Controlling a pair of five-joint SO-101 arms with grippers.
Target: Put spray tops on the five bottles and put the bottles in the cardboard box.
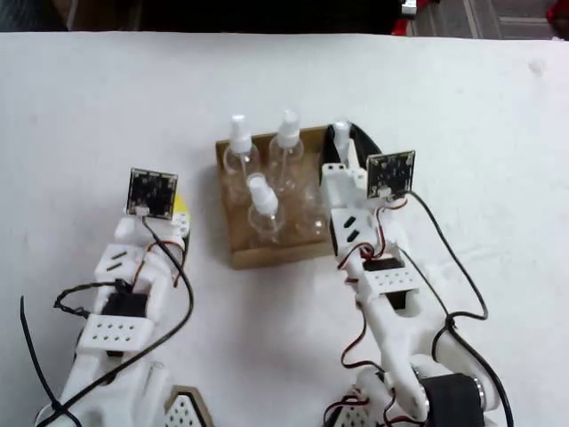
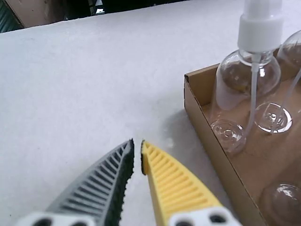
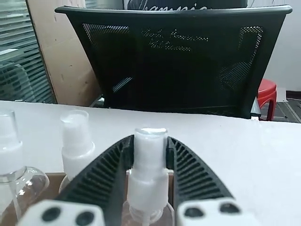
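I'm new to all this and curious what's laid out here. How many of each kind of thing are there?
Spray-top bottles: 4, one of them in the right tool
Cardboard box: 1
Robot arms: 2
Total: 7

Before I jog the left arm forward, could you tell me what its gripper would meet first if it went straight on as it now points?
Probably just the bare table: the left gripper aims past the cardboard box, whose corner lies off to one side. Depth is unclear.
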